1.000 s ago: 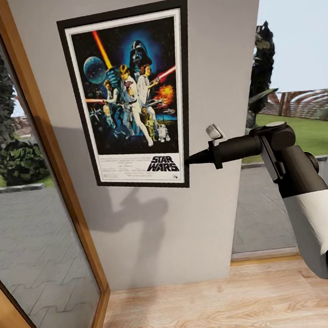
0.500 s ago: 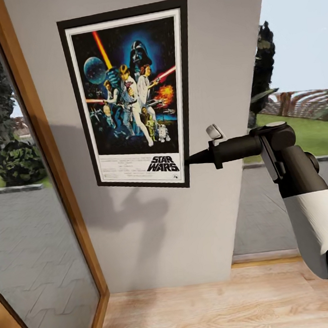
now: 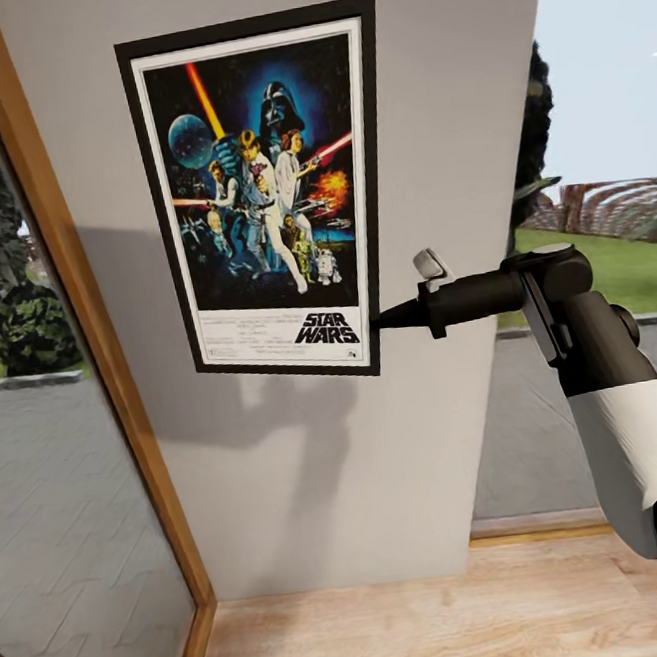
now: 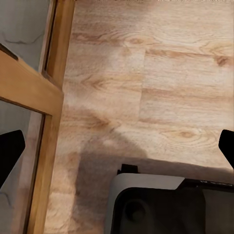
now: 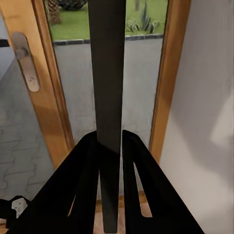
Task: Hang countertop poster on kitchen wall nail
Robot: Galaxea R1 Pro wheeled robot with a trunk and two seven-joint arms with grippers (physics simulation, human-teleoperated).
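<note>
One poster: the poster stands upright and clear of the pale grey wall, held high, judged to be at the height where a nail would catch it; no nail can be made out.
Grip point: the right claw clamps the frame's lower right corner, so the whole picture extends up and away from the fingertips toward the robot's left.
Edge-on view: in the right wrist view the poster runs as a thin dark strip between the two fingers, both pressed to it.
Right arm: stretched out level, forearm reaching across toward the wall, elbow bent below.
Left claw: the left claw hangs over the wood floor, spread wide and holding nothing.
Beyond: a wood-framed glass door stands past the poster's far edge.
</note>
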